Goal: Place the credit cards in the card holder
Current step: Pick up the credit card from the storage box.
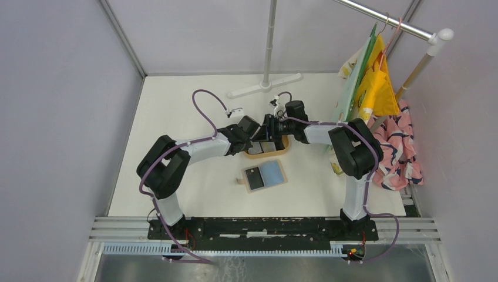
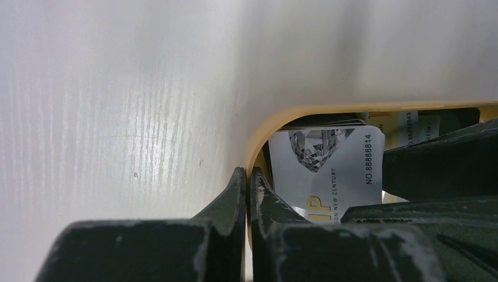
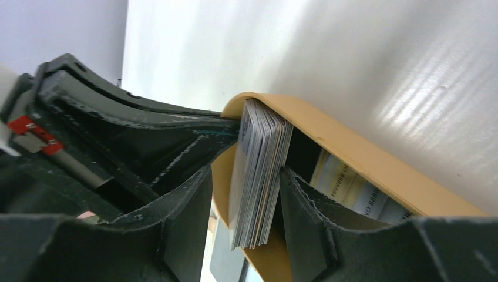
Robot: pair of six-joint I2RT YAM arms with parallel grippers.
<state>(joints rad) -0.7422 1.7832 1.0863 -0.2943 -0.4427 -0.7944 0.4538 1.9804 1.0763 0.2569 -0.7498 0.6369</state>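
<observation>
A thick stack of credit cards [image 3: 258,176] stands on edge in the corner of an oval wooden tray [image 3: 352,155]. My right gripper [image 3: 246,205] is open around it; one finger touches the stack, the other stands a little off. The front card [image 2: 329,170] is silver with a diamond print. My left gripper [image 2: 247,182] is shut at the tray rim [image 2: 282,114], its tip against the stack. More cards [image 3: 346,182] lie flat in the tray. The card holder [image 1: 273,173] lies open nearer the arms, with a black card [image 1: 254,177] on its left half.
Both grippers [image 1: 264,135] meet over the tray [image 1: 267,155] at mid-table. A white stand base [image 1: 265,88] and pole are behind it, with a small white cabled part [image 1: 236,110] to the left. Colourful cloths [image 1: 376,88] hang from a rack at the right.
</observation>
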